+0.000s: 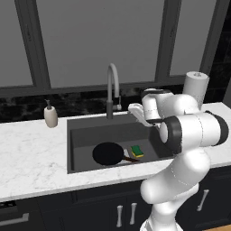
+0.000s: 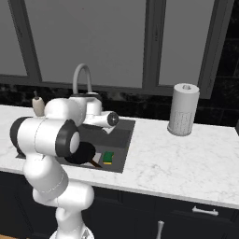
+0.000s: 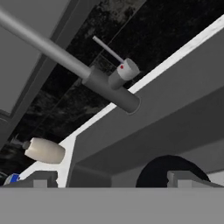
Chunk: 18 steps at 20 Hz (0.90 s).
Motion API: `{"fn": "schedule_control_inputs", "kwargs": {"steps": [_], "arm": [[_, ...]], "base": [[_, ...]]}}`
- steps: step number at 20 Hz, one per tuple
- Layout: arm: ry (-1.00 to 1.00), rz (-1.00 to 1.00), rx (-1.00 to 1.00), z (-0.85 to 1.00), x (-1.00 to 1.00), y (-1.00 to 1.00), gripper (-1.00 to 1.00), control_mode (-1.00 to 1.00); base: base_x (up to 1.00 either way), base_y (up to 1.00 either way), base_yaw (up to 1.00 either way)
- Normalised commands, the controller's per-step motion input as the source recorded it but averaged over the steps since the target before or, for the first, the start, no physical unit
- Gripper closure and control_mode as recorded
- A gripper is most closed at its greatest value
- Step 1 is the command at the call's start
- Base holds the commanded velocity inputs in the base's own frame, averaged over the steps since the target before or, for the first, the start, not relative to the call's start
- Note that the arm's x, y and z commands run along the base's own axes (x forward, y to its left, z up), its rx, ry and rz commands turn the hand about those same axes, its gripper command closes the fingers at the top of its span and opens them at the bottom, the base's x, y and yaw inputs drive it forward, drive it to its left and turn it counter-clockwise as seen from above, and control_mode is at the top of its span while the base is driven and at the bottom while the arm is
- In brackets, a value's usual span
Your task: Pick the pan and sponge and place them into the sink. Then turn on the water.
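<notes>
The black pan [image 1: 108, 153] lies flat on the bottom of the dark grey sink [image 1: 90, 131], its handle pointing right. The green-topped sponge [image 1: 137, 151] lies just right of it. Both also appear in the right base view: pan [image 2: 84, 153], sponge [image 2: 108, 157]. My gripper [image 1: 131, 108] hangs open and empty above the sink's back right part, facing the arched grey faucet [image 1: 113, 88]. In the hand view the faucet's body [image 3: 109, 89] and thin lever [image 3: 107, 49] lie ahead of the fingertips [image 3: 41, 179], with the pan's edge [image 3: 157, 173] below. No water is in view at the faucet.
A beige soap dispenser [image 1: 50, 116] stands on the white marble counter [image 1: 31, 153] left of the sink. A paper towel roll [image 2: 183, 109] stands at the back right. Grey windows and a black backsplash close off the counter behind the faucet.
</notes>
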Motion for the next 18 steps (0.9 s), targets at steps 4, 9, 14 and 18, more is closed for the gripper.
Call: {"fn": "schedule_control_inputs", "kwargs": {"steps": [4,9,14,18], "arm": [[0.00,0.00,0.00,0.00,0.00,0.00,-1.00,-1.00],[0.00,0.00,0.00,0.00,0.00,0.00,-1.00,-1.00],[0.00,0.00,0.01,0.15,0.08,0.00,-1.00,-1.00],[0.00,0.00,0.04,0.19,0.19,0.00,-1.00,-1.00]], "base": [[0.00,0.00,0.00],[0.00,0.00,0.00],[0.00,0.00,0.00],[0.00,0.00,0.00]]}}
